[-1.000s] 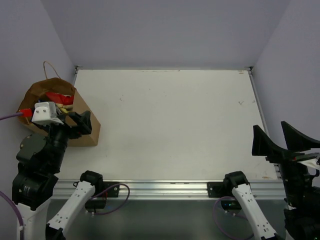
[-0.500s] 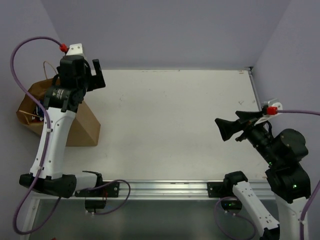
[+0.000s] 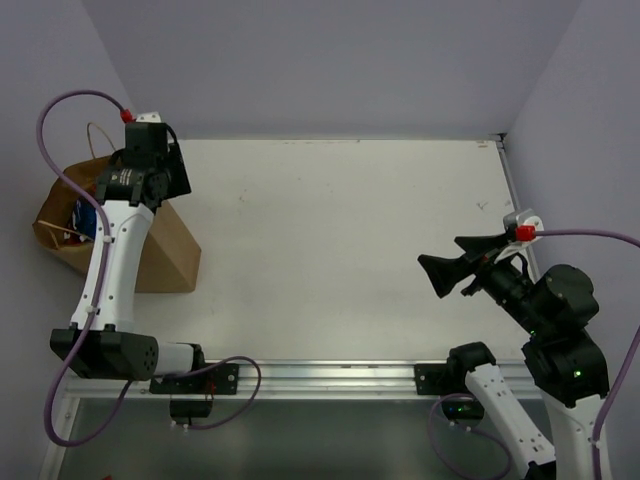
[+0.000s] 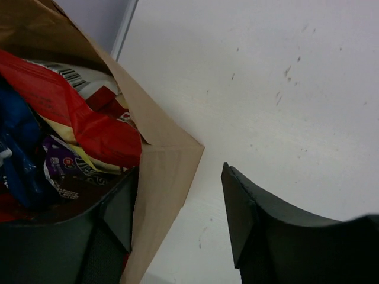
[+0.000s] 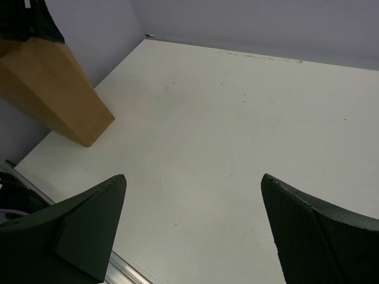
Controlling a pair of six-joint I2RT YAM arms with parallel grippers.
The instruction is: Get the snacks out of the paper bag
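The brown paper bag [image 3: 160,255] stands open at the table's left edge. In the left wrist view its mouth [image 4: 160,148] shows snacks inside: a red chip bag [image 4: 77,118], a blue bag [image 4: 18,148] and small dark candy wrappers [image 4: 65,174]. My left gripper [image 3: 160,178] hovers over the bag's far-right corner, open [image 4: 177,195]. One finger is inside the rim and the other is outside over the table, holding nothing. My right gripper [image 3: 450,260] is open and empty [image 5: 192,177], raised over the table's right side and facing the bag [image 5: 53,89].
The white table [image 3: 350,230] has purple walls at the back and both sides. An aluminium rail [image 3: 330,375] runs along the near edge with both arm bases. The bag's twine handle [image 3: 98,135] sticks up near the left wall.
Both arms have come down from a higher pose. In the last second my left gripper has come down to the bag's rim, and my right gripper has moved left and down.
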